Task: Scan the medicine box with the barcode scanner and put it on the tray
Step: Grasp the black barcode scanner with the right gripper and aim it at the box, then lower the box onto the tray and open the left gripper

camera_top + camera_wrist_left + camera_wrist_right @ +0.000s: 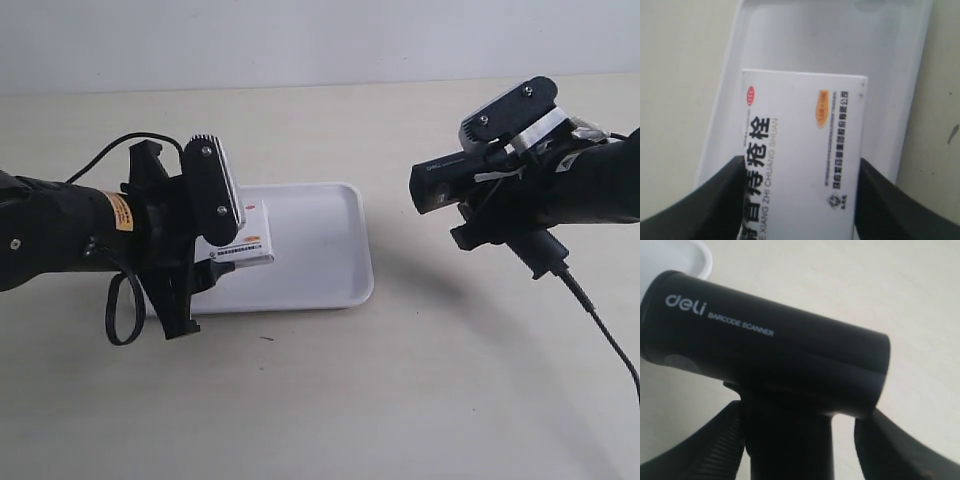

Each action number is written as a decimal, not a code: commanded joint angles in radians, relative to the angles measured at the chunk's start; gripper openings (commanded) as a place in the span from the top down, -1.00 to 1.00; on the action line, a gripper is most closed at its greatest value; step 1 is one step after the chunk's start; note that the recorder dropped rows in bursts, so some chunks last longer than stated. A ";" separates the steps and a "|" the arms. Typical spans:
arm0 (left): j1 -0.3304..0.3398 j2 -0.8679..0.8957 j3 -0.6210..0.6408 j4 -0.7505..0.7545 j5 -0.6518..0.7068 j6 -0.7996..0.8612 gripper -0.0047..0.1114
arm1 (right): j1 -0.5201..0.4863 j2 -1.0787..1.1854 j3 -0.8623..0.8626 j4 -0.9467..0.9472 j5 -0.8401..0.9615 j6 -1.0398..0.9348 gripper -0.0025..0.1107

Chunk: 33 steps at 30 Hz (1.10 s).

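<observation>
The medicine box [247, 240] [800, 135], a white carton with black Chinese lettering, is clamped between the black fingers of my left gripper [801, 167] [215, 260]. It is held over the left part of the white tray [320, 250] [880, 60]; whether it touches the tray I cannot tell. No barcode shows on its visible face. The black barcode scanner [450, 180] [765, 345] hangs in the air at the exterior view's right, head towards the box. My right gripper [800, 415] [490, 210] is shut around its handle.
The scanner's black cable [600, 330] trails down over the table towards the exterior view's right edge. A cable loop [120, 310] hangs under the left arm. Bare beige table surface [400, 400] lies between and in front of the arms.
</observation>
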<state>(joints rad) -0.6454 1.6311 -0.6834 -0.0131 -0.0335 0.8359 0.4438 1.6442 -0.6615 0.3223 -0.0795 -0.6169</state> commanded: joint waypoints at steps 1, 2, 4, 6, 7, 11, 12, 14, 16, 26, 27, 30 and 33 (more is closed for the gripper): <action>0.009 0.010 -0.004 -0.003 -0.162 -0.054 0.92 | -0.002 -0.001 -0.006 0.142 -0.056 -0.009 0.96; 0.013 0.022 -0.004 -0.003 -0.201 -0.086 0.92 | -0.002 0.012 -0.006 0.174 -0.064 -0.009 0.96; 0.029 0.058 -0.004 -0.003 -0.279 -0.143 0.92 | -0.002 0.037 -0.008 0.226 -0.066 -0.006 0.96; 0.040 0.106 -0.006 -0.001 -0.316 -0.174 0.92 | -0.002 0.068 -0.015 0.271 -0.061 0.017 0.96; 0.041 0.127 -0.012 -0.001 -0.316 -0.190 0.92 | -0.002 0.081 -0.021 0.280 -0.057 0.027 0.96; 0.048 0.219 -0.088 -0.001 -0.214 -0.328 0.92 | -0.002 0.133 -0.070 0.280 0.024 0.068 0.96; 0.048 0.238 -0.121 -0.001 -0.149 -0.357 0.92 | -0.002 0.143 -0.081 0.280 0.050 0.068 0.96; 0.048 0.270 -0.190 -0.001 -0.045 -0.394 0.92 | -0.002 0.157 -0.094 0.280 0.080 0.068 0.96; 0.048 0.292 -0.231 -0.001 -0.015 -0.458 0.92 | -0.002 0.161 -0.094 0.280 0.080 0.068 0.96; 0.048 0.369 -0.292 -0.006 -0.015 -0.547 0.68 | -0.002 0.175 -0.094 0.280 0.100 0.237 0.96; 0.048 0.369 -0.292 -0.006 -0.015 -0.555 0.54 | -0.002 0.175 -0.094 0.280 0.100 0.237 0.95; 0.048 0.369 -0.292 -0.006 -0.009 -0.557 0.09 | -0.002 0.175 -0.094 0.280 0.093 0.260 0.81; 0.048 0.369 -0.292 0.007 0.034 -0.512 -0.30 | -0.002 0.175 -0.094 0.280 0.080 0.262 0.54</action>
<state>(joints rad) -0.6008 1.9975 -0.9733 -0.0112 -0.0348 0.2983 0.4438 1.8188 -0.7460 0.6024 0.0291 -0.3677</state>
